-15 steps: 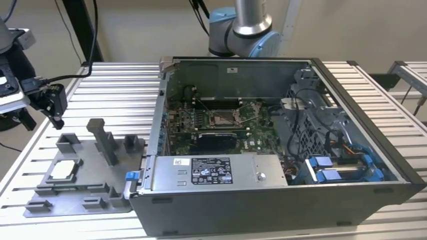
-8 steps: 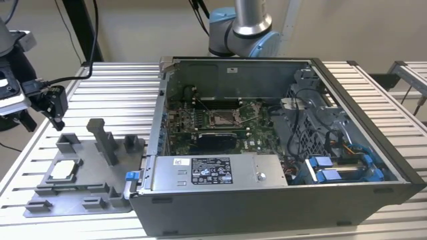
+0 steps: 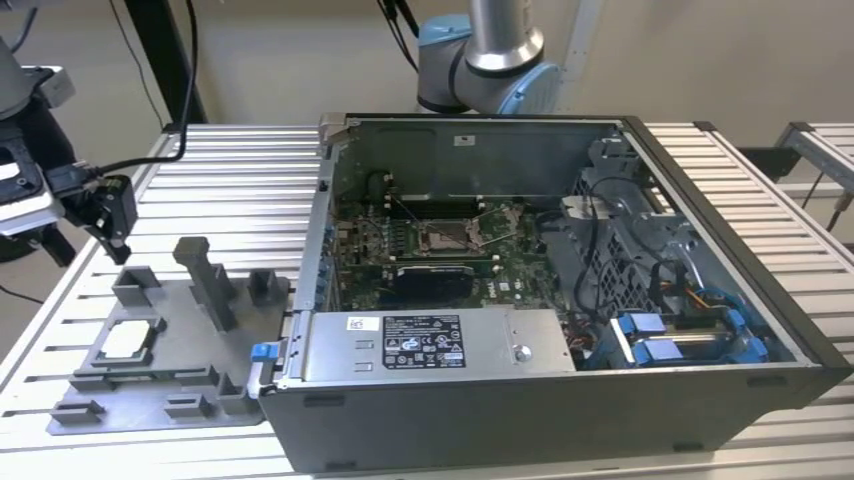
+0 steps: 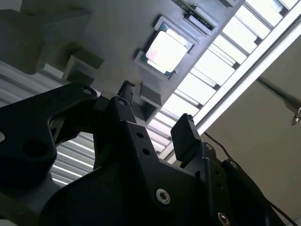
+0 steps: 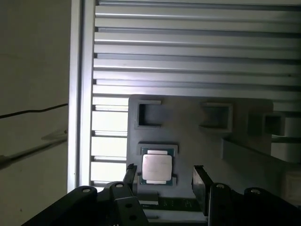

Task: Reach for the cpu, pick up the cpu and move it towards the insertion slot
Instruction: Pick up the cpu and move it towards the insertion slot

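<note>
Presently the cpu (image 3: 127,340) lies flat in a shallow square pocket of the grey fixture plate (image 3: 154,405), at the exterior view's lower left, on the slatted bench (image 3: 227,170). The pocket's raised edges keep it square and face-up, which leaves its sides free for a grasp from above.

The gripper (image 3: 114,235) hangs above the plate's far edge, at the left of the frame. It is apart from the cpu and holds nothing. In the first wrist view the fingers (image 5: 200,181) are spread wide, and the cpu (image 5: 156,168) shows through the gap, nearer one finger than the other. The second wrist view agrees: the cpu (image 4: 165,51) lies beyond the parted fingers (image 4: 186,134), untouched.

Judgement: the reach is in hand, alignment is not yet centred, and no pick-up has been made.

The insertion slot (image 3: 447,238) sits at the centre of the frame, on the board inside the open computer case (image 3: 534,420), well apart from the plate. Its dark centre shows. Whether the wire lever is released cannot be told.
</note>
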`<state>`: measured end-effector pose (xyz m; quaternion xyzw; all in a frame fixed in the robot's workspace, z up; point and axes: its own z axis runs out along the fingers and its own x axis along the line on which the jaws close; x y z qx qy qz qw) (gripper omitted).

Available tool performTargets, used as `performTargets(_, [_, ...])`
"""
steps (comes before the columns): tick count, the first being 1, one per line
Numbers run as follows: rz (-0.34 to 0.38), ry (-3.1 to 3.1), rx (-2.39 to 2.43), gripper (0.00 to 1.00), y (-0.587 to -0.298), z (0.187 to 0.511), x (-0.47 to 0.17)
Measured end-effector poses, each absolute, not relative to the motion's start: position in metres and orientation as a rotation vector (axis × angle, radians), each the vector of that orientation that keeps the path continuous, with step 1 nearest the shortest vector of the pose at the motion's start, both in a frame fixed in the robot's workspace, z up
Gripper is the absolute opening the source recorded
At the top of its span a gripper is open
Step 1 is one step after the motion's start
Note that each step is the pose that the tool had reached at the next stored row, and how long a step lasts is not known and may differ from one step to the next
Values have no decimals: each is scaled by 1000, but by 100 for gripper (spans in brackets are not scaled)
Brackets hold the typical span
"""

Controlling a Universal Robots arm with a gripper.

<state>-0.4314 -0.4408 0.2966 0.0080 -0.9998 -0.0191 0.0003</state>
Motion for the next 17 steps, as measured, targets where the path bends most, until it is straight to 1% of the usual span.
performTargets(17, [-60,-3140,25,100,-441,286,-432])
